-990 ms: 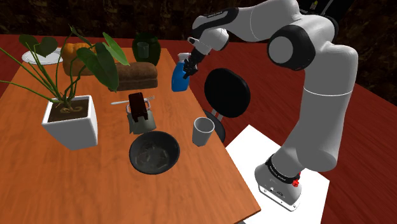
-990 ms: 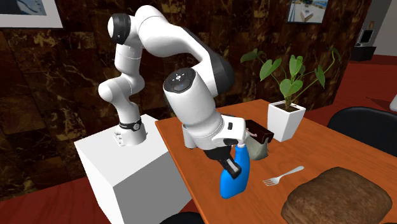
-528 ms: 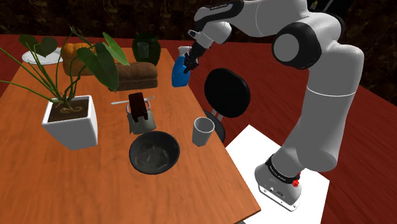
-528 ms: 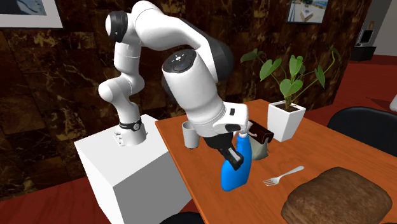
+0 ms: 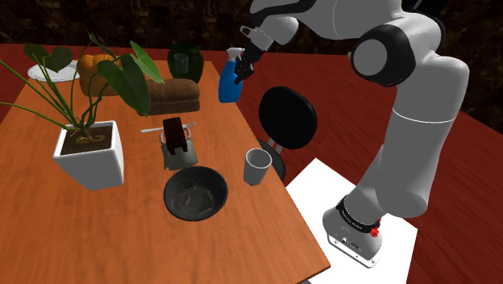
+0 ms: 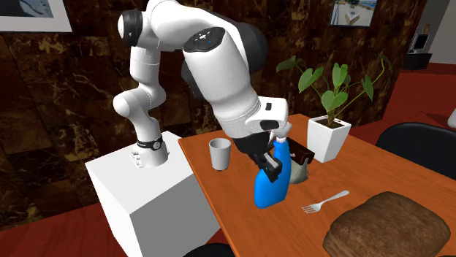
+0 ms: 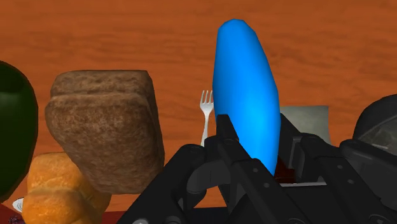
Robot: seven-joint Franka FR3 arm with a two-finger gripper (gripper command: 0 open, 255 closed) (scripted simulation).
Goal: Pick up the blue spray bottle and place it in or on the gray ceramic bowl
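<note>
The black gripper point(image 5: 244, 68) pinches the blue spray bottle point(image 5: 229, 87) just under its nozzle, a finger pressed to each side. The bottle is smooth, glossy and rounded, tilted a little, and hangs above the wooden table point(image 5: 48, 218) near the edge. Below lie a rough brown bread loaf point(image 7: 102, 130) and a pale fork point(image 7: 205, 114). The dark, shiny bowl point(image 5: 195, 194) sits well apart, beside a grey cup point(image 5: 257, 166)
</note>
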